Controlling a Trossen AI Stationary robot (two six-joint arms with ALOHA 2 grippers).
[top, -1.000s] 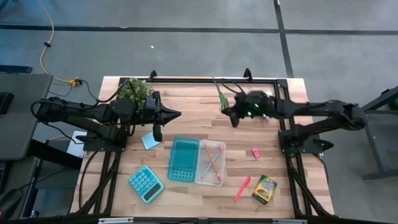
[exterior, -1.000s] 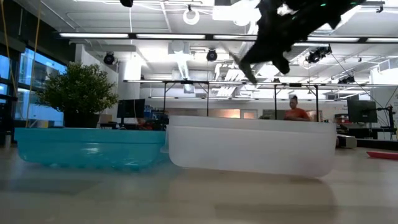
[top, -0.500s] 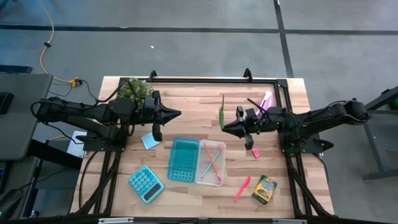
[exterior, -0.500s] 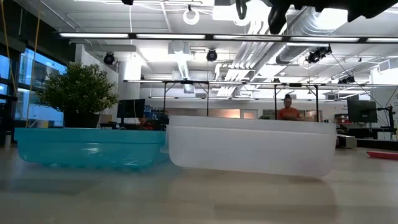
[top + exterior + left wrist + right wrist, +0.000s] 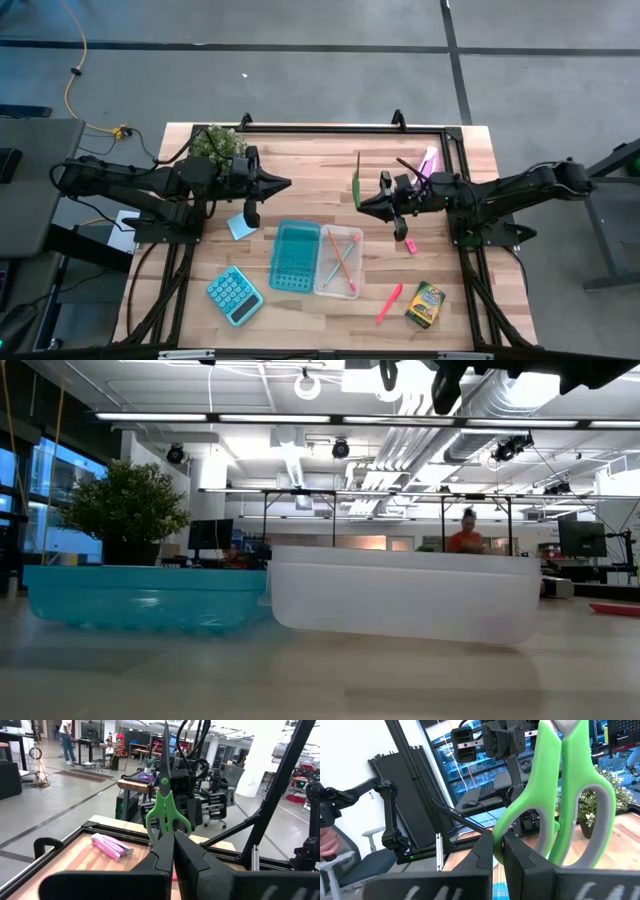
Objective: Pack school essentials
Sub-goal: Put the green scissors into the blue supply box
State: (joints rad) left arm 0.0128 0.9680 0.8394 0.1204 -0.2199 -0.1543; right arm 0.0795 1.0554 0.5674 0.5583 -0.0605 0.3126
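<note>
My right gripper [image 5: 362,205] hangs over the table's middle, just beyond the clear tray [image 5: 338,262], shut on the green-handled scissors [image 5: 357,175]. In the left wrist view the scissors [image 5: 167,795] stand with their blades up. Two thin pencils [image 5: 345,262] lie in the clear tray. The light-blue note pad [image 5: 240,225], pink eraser [image 5: 410,244], pink marker [image 5: 389,302] and crayon box [image 5: 425,304] lie flat on the wood. My left gripper [image 5: 283,183] waits shut above the table's left half, pointing at the scissors. My right gripper pinches one green handle loop [image 5: 520,827] of the scissors between its two fingers [image 5: 482,851]. It comes level from the table's right. The scissors are lifted clear of the table, blades shut and standing above the fingers [image 5: 165,745].
A teal tray [image 5: 295,255] lies against the clear tray's left side. The teal calculator [image 5: 234,295] lies near the front left. The pink stapler [image 5: 428,160] rests by the far right frame, a potted plant [image 5: 218,143] stands at the far left. A person [image 5: 468,540] shows in the room behind.
My right gripper, shut on the scissors the whole time, drew back from the far side toward the near edge and the trays, uncovering the pink stapler. The scissors turned from slanted to straight. My right gripper is still moving.
</note>
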